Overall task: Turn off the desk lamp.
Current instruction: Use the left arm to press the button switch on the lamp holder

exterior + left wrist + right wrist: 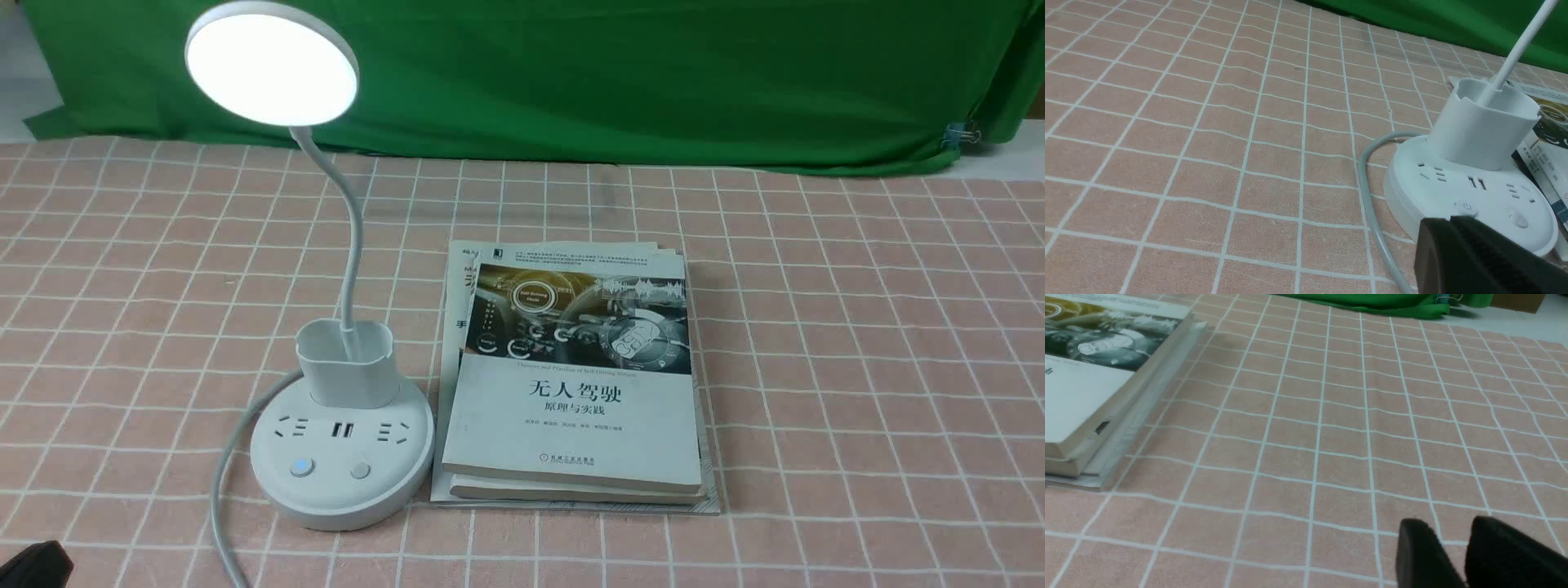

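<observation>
My left gripper [1453, 228] sits closed, right gripper [1453, 528] slightly parted; on the smooth white plastic desk lamp [343, 461] the cup [347, 371] holds its thin neck [353, 245], glossy books [571, 425] at three o'clock.

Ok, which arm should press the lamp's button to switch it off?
Left. The left gripper hovers to the front left of the desk lamp, closer to its buttons than the right one. The right gripper is over checked cloth, with the books between it and the lamp.
</observation>
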You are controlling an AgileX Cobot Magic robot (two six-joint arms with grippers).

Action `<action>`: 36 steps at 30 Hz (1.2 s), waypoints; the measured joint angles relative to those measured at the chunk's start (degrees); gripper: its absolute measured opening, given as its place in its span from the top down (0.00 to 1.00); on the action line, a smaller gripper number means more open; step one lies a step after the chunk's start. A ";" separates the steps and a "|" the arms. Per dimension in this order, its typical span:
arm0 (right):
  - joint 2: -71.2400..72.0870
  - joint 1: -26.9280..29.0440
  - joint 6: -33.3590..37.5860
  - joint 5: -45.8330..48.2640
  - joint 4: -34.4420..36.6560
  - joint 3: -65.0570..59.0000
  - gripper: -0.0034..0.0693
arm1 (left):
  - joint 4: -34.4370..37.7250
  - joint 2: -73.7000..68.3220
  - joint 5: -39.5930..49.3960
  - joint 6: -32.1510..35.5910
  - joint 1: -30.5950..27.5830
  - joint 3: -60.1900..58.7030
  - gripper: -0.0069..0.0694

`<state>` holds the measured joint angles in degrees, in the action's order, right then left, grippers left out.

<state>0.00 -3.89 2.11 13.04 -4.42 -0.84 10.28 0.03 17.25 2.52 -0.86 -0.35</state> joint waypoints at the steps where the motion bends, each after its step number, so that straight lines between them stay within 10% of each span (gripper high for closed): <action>1: 0.00 0.00 0.00 0.00 0.00 0.00 0.62 | 0.00 0.00 0.00 0.00 0.00 0.00 0.90; 23: 0.00 0.00 0.00 0.00 0.00 0.00 0.62 | -3.65 0.00 -0.23 3.24 0.00 0.00 0.90; 31: 0.00 0.00 0.00 0.00 0.00 0.00 0.62 | 24.20 0.00 -9.37 -3.32 0.00 0.00 0.90; 36: 0.00 0.00 0.00 0.00 0.00 0.00 0.62 | 28.77 0.00 -14.89 -3.79 0.00 0.00 0.90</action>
<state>0.00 -3.89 2.11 13.04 -4.42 -0.84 39.05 0.03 2.36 -1.27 -0.86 -0.35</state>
